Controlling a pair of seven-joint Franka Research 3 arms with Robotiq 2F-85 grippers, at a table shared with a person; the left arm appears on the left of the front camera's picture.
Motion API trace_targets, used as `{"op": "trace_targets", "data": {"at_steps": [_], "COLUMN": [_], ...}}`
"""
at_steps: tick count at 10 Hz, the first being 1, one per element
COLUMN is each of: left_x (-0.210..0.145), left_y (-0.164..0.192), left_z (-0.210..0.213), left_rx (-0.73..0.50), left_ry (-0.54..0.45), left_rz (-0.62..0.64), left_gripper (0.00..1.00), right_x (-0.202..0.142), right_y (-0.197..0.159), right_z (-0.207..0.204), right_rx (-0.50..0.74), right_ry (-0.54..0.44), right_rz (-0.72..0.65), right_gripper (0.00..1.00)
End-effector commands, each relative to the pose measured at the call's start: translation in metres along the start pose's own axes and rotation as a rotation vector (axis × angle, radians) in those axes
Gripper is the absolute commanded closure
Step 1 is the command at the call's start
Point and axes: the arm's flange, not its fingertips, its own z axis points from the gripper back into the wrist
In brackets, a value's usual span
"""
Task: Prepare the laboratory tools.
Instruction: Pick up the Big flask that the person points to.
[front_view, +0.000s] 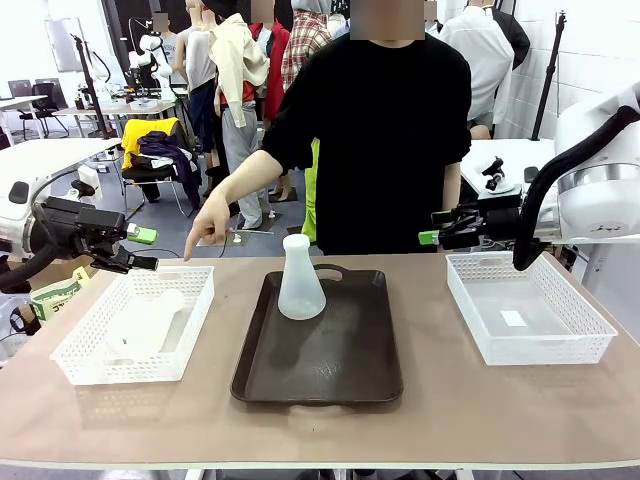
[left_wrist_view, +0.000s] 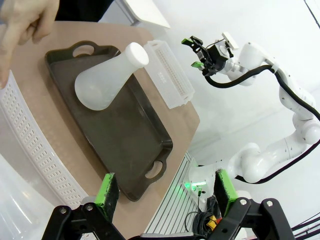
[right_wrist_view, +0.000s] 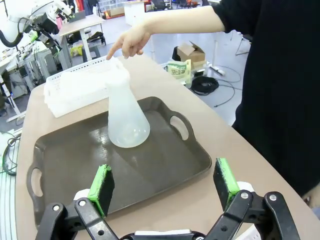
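Seemingly the job is about half done. One flask (front_view: 301, 280) stands upright on the far half of the dark tray (front_view: 320, 360) in the middle of the front view. The second flask (front_view: 150, 325) lies on its side in the left basket (front_view: 120, 372), at the lower left of the frame. The right basket (front_view: 545, 352) has a small pale patch on its floor; I cannot tell what it is. What is left, as I judge it, is to lift the lying flask out and stand it on the tray beside the first. The person's hand (front_view: 210, 228) reaches in from the far side of the table (front_view: 440, 420), its index finger pointing down at the far rim of the left basket, which fits that reading.

The left claw (front_view: 140, 250) hovers at the middle left of the frame, over the far left corner of its basket. Its fingers lie level and point toward the centre, jaws wide apart and gripping nothing. In its own wrist view the green pads (left_wrist_view: 107, 192) stand well apart at the bottom edge. The right claw (front_view: 432, 232) hangs at the middle right, near the far left corner of the right basket, level and aimed inward. Its jaws are spread wide too, and it is empty.
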Motion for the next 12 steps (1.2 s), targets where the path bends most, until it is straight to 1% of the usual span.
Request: {"op": "trace_targets", "data": {"at_steps": [1,5,8,9,10,12], "left_x": [0.001,0.0,0.041,0.058,0.071,0.085], "left_y": [-0.001,0.0,-0.029,-0.037,-0.039,-0.039], "left_z": [0.002,0.0,-0.008,-0.018,-0.031,-0.059], "left_rx": [-0.012,0.0,0.336,0.506,0.68,0.918], "left_ry": [-0.007,0.0,0.109,0.184,0.28,0.481], "left_rz": [-0.006,0.0,-0.178,-0.255,-0.312,-0.366], "left_gripper": [0.0,0.0,0.0,0.0,0.0,0.0], "right_x": [0.002,0.002,0.002,0.002,0.002,0.002], "right_y": [0.0,0.0,0.0,0.0,0.0,0.0], "right_z": [-0.002,-0.002,-0.002,-0.002,-0.002,-0.002], "right_rx": [-0.003,-0.003,-0.003,-0.003,-0.003,-0.003], "right_ry": [0.007,0.007,0.007,0.007,0.007,0.007], "right_rz": [0.002,0.002,0.002,0.002,0.002,0.002], "right_gripper": [0.0,0.0,0.0,0.0,0.0,0.0]}}
